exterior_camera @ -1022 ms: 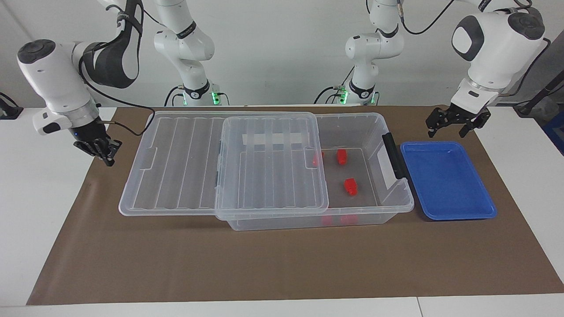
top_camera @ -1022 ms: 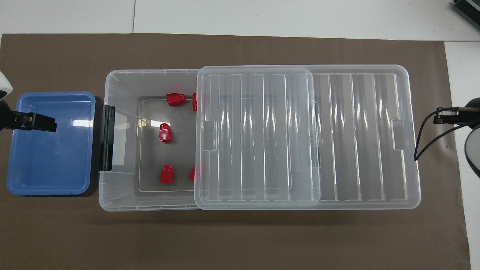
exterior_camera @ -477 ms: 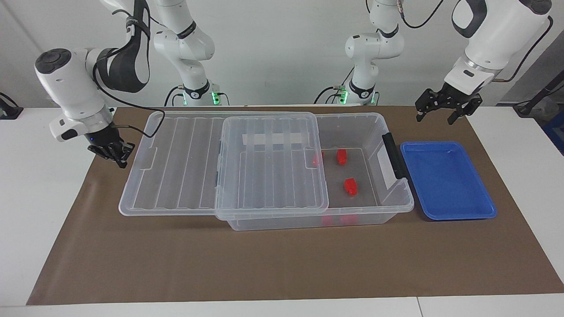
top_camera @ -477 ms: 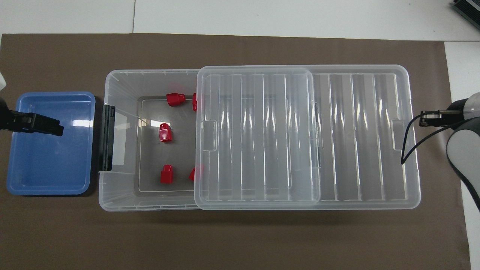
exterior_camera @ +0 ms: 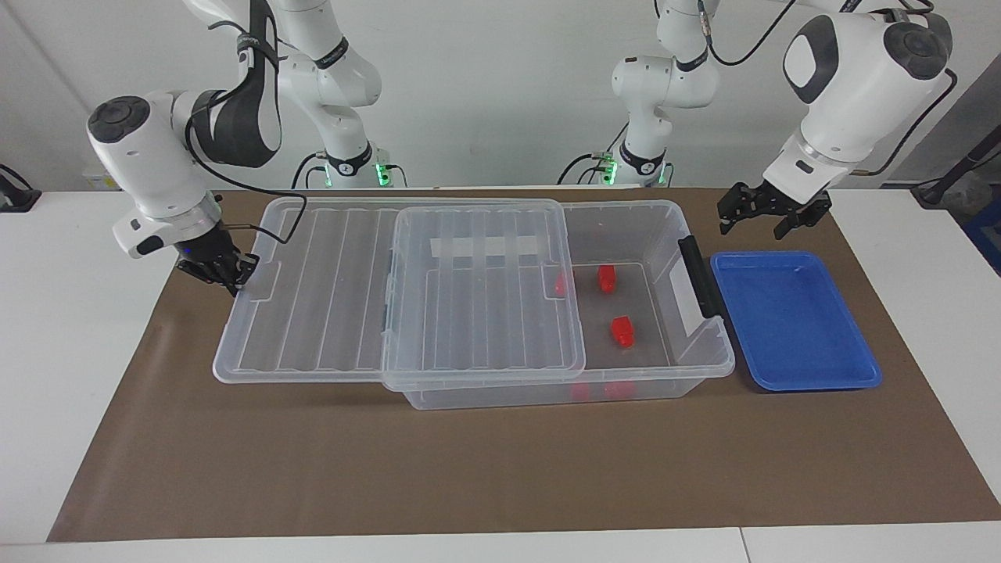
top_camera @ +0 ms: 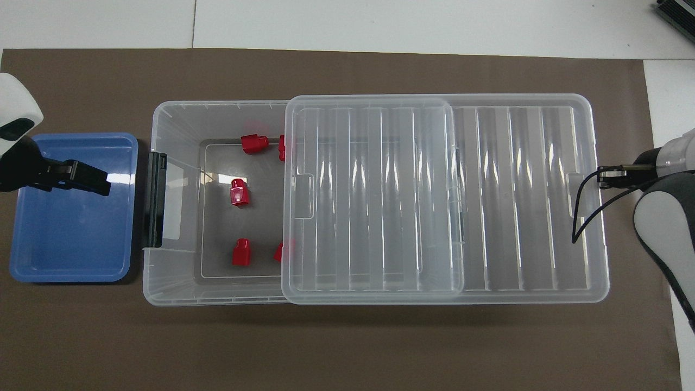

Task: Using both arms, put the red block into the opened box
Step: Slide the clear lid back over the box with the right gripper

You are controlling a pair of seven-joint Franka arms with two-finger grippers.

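Box (exterior_camera: 708,360): lid (exterior_camera: 313,313) slid half off toward right arm's end; red blocks (exterior_camera: 622,331) inside, unmoved; right gripper (exterior_camera: 231,283), fingers closed, has moved in to lid's end edge; left gripper (exterior_camera: 762,217), spread wide, empty, now high above blue tray (exterior_camera: 813,375).

The clear box (exterior_camera: 649,375) stands half uncovered, its ribbed lid (exterior_camera: 399,305) slid toward the shut right hand (exterior_camera: 232,279), whose tip meets the lid's edge. Red blocks (top_camera: 239,193) lie inside, near the spread left hand (exterior_camera: 751,220).
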